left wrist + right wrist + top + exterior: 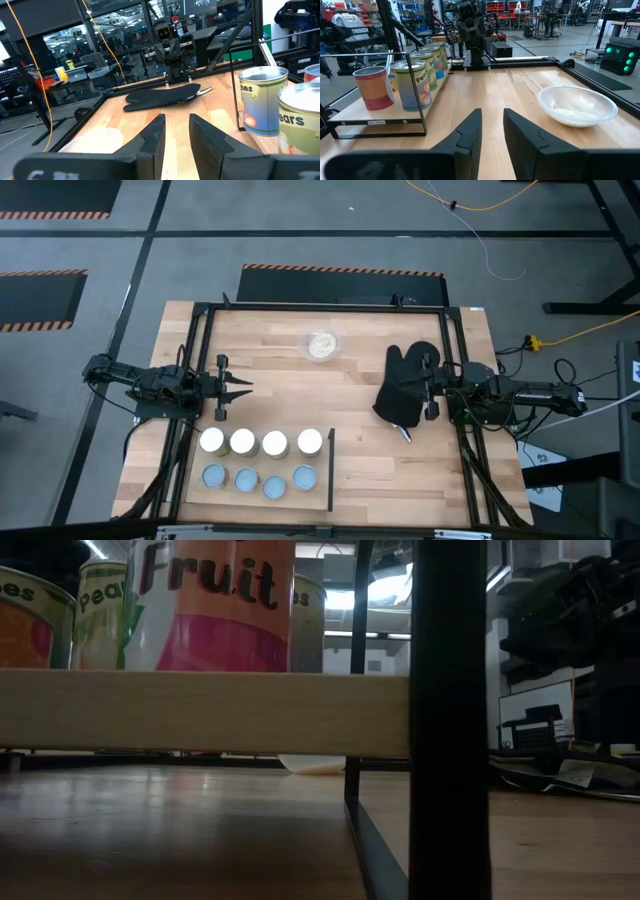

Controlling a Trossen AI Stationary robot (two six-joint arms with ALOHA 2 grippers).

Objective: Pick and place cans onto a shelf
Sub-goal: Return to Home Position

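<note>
Eight cans (pixel 258 460) stand upright in two rows of four on the light-wood shelf (pixel 318 498) at the table's near left. The far row has white tops and the near row pale blue. A thin black strip (pixel 331 470) runs along the shelf's right edge. The cans also show in the low view (pixel 215 605), in the left wrist view (pixel 262 100) and in the right wrist view (pixel 412 82). My left gripper (pixel 243 390) (pixel 177 135) is open and empty, just beyond the shelf. My right gripper (pixel 422 392) (pixel 492 130) is open and empty at the table's right, above the black oven mitt (pixel 405 390).
A shallow clear bowl of beige grains (pixel 322 344) (pixel 577 106) stands at the far middle of the table. The oven mitt (pixel 162 96) lies flat at the right. A black frame (pixel 200 360) runs round the table, and a black post (pixel 450 720) stands close in the low view.
</note>
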